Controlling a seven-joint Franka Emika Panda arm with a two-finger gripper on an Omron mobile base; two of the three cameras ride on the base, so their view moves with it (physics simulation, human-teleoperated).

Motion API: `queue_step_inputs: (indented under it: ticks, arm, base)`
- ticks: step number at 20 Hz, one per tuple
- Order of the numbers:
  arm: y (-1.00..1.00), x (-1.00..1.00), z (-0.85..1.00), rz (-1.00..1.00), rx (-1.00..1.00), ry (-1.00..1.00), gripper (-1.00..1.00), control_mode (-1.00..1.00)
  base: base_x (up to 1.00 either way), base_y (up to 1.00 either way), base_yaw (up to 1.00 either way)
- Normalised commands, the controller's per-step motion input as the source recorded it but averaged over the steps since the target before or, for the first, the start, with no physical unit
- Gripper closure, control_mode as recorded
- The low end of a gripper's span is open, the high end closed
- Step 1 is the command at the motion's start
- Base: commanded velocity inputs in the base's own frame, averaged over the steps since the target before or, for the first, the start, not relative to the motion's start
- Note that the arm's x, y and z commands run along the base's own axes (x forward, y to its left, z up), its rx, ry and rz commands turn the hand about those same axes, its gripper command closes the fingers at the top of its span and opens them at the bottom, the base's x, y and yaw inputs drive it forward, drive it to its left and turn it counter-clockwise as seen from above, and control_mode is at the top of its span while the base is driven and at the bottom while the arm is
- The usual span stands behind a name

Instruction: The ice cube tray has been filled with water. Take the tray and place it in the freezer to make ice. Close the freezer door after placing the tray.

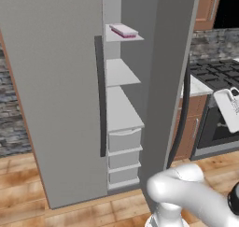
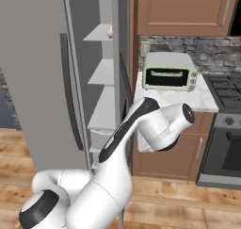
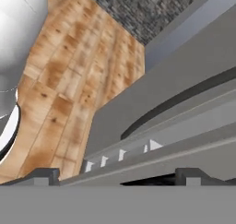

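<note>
Left base view: ice cube tray (image 1: 123,31), flat pale pink rectangle with thin rim, lying on top white shelf of freezer (image 1: 122,109) at 12 o'clock; freezer door (image 1: 51,90) standing open.

Right base view: tray's pink end on top shelf.

Hand view: gripper (image 3: 119,176) fingers spread wide, holding nothing.

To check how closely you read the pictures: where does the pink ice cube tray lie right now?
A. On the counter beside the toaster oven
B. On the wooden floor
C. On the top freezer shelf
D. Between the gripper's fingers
C: the ice cube tray lies flat on the top white shelf of the open freezer, above the other shelves and drawers.
</note>
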Motion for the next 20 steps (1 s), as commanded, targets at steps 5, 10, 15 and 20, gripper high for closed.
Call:
queue_step_inputs:
  ticks: [5, 10, 15, 20]
  arm:
    - [-0.01, 0.15, -0.24, 0.14, 0.01, -0.01, -1.0, -1.0]
    - [0.0, 0.04, -0.01, 0.02, 0.0, -0.01, -1.0, -1.0]
    - [0.0, 0.06, -0.14, 0.0, 0.0, -0.08, -1.0, -1.0]
    - [0.0, 0.05, -0.37, 0.0, 0.0, -0.03, -1.0, -1.0]
  base:
    - [0.0, 0.0, 0.0]
    - [0.0, 0.0, 0.0]
    - [0.0, 0.0, 0.0]
    - [0.0, 0.0, 0.0]
